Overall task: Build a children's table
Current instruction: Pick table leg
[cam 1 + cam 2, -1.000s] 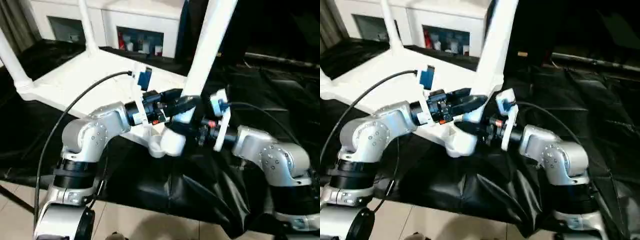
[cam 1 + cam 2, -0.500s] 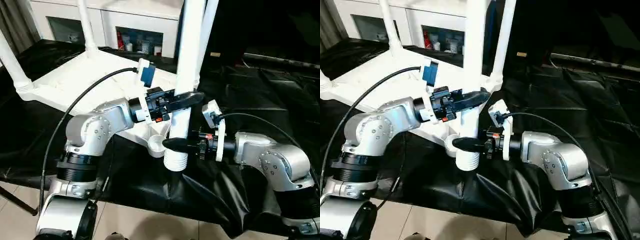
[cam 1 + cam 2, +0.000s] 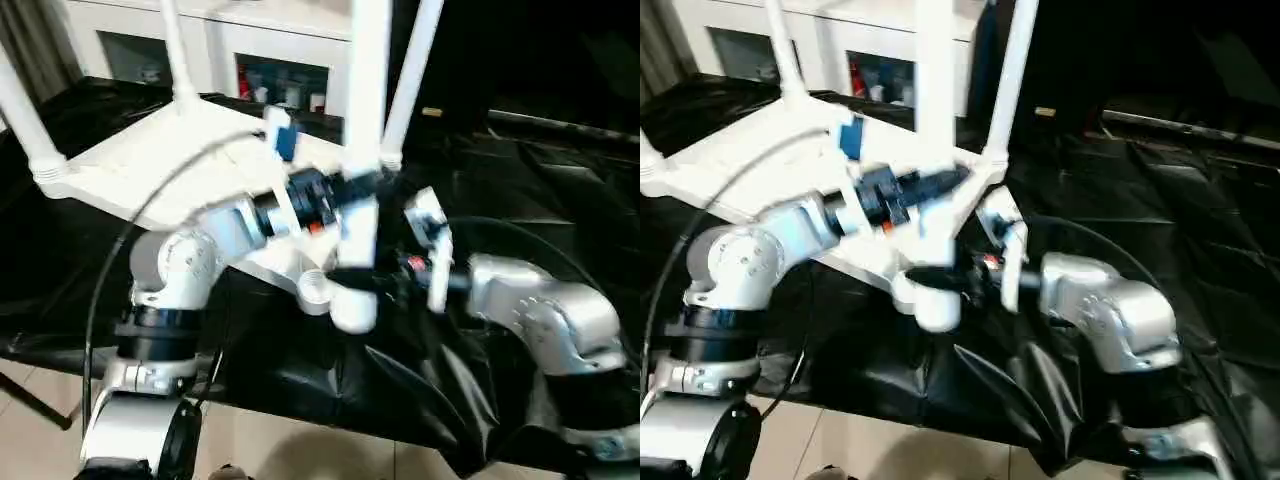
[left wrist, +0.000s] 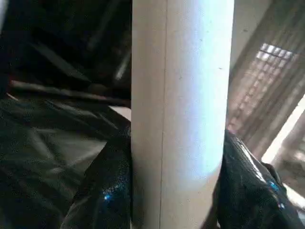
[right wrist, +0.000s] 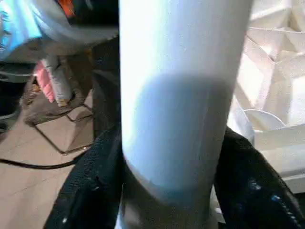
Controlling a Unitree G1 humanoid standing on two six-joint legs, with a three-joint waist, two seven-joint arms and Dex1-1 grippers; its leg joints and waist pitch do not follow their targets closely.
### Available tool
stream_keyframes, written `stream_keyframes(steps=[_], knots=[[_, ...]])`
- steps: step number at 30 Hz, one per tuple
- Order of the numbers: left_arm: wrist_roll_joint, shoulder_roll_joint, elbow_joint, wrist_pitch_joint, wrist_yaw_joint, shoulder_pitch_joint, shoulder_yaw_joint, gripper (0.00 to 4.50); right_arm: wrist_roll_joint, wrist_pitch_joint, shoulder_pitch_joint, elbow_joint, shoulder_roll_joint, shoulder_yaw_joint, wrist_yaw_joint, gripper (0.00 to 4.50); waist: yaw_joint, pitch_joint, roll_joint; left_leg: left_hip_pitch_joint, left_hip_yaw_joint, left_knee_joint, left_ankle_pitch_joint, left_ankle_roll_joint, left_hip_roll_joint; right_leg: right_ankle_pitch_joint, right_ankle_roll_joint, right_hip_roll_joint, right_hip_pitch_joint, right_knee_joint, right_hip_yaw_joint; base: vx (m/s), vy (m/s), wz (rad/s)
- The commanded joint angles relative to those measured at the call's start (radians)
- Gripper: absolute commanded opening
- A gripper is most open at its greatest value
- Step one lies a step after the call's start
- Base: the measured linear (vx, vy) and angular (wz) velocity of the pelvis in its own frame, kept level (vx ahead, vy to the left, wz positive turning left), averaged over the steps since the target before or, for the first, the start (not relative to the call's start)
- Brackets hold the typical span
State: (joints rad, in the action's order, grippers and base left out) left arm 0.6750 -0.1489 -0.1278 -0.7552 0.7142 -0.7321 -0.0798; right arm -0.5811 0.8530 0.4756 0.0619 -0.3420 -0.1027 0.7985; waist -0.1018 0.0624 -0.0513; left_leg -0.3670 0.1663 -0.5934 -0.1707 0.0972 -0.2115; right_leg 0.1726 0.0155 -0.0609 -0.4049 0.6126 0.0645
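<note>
The white table top [image 3: 150, 160] lies upside down on the black-draped table, ribbed underside up. Three white legs stand in its corner sockets: one at the left [image 3: 22, 120], one at the back [image 3: 172, 50] and one at the right [image 3: 408, 80]. Both grippers hold the fourth leg [image 3: 362, 120] upright, its wide lower end hanging just right of the empty front socket [image 3: 314, 290]. My left gripper [image 3: 352, 190] is shut on the leg higher up, and my right gripper [image 3: 350, 282] is shut on it near the bottom. Black fingers [image 4: 102, 191] flank the leg [image 4: 181, 119] in the left wrist view. In the right wrist view the fingers [image 5: 93, 191] grip it beside the socket [image 5: 255, 121].
A white cabinet with glass doors [image 3: 280, 80] stands behind the table. The black cloth [image 3: 520, 200] lies wrinkled to the right and front. Tiled floor [image 3: 300, 440] shows below the table's front edge. A black cable [image 3: 110, 270] loops over my left arm.
The held leg went from leaning right to upright. My right gripper stayed near its lower end. The leg's bottom has now edged slightly up, closer to the front socket.
</note>
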Motion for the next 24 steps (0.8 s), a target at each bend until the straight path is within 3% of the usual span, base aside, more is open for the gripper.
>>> stream_keyframes(steps=[1,4,5,6,8,13,24], knots=[[-0.048,0.006,0.011,0.088,-0.006,-0.018,0.013,1.85,0.014,0.038,0.015,-0.005,0.017,0.038,-0.077,2.95,-0.002,-0.076,-0.004,0.006,0.004,0.062,-0.111,0.003,-0.012,0.220,0.121,-0.064,0.060,-0.070,-0.043,0.000,0.000,0.00],[-0.043,0.020,0.015,0.117,0.002,-0.008,0.006,1.85,0.038,0.031,0.025,-0.018,0.030,0.027,-0.112,3.20,-0.001,-0.078,-0.001,0.006,0.005,0.061,-0.104,0.013,-0.011,0.187,0.132,-0.064,0.061,-0.065,-0.043,0.000,0.000,0.00],[-0.041,0.010,0.033,0.098,0.024,0.000,0.028,1.85,0.049,0.023,0.028,-0.029,0.043,0.027,-0.127,3.26,-0.001,-0.078,-0.007,0.006,0.006,0.060,-0.104,0.013,-0.011,0.184,0.132,-0.064,0.061,-0.065,-0.043,0.000,0.000,0.00],[-0.037,0.006,0.041,0.087,0.034,0.003,0.034,1.85,0.052,0.021,0.029,-0.034,0.049,0.029,-0.135,3.29,0.000,-0.078,-0.003,0.006,0.005,0.062,-0.103,0.013,-0.011,0.178,0.137,-0.065,0.061,-0.061,-0.043,0.000,0.000,0.00],[-0.039,0.004,0.047,0.091,0.034,0.006,0.039,1.85,0.052,0.023,0.034,-0.039,0.060,0.033,-0.154,3.29,0.000,-0.078,0.001,0.007,0.005,0.062,-0.109,0.014,-0.012,0.173,0.142,-0.065,0.060,-0.061,-0.044,0.000,0.000,0.00],[-0.046,0.003,0.044,0.106,0.057,0.004,0.055,1.85,0.043,0.033,0.054,-0.054,0.074,0.052,-0.188,3.29,0.003,-0.077,-0.001,0.007,0.006,0.062,-0.119,0.018,-0.011,0.181,0.140,-0.064,0.061,-0.063,-0.044,0.000,0.000,0.00],[-0.081,-0.028,0.037,0.112,0.089,0.012,0.105,1.85,0.061,0.025,0.066,-0.059,0.048,0.026,-0.162,3.29,0.001,-0.077,-0.001,0.008,0.006,0.062,-0.119,0.023,-0.011,0.182,0.131,-0.064,0.061,-0.062,-0.045,0.000,0.000,0.00]])
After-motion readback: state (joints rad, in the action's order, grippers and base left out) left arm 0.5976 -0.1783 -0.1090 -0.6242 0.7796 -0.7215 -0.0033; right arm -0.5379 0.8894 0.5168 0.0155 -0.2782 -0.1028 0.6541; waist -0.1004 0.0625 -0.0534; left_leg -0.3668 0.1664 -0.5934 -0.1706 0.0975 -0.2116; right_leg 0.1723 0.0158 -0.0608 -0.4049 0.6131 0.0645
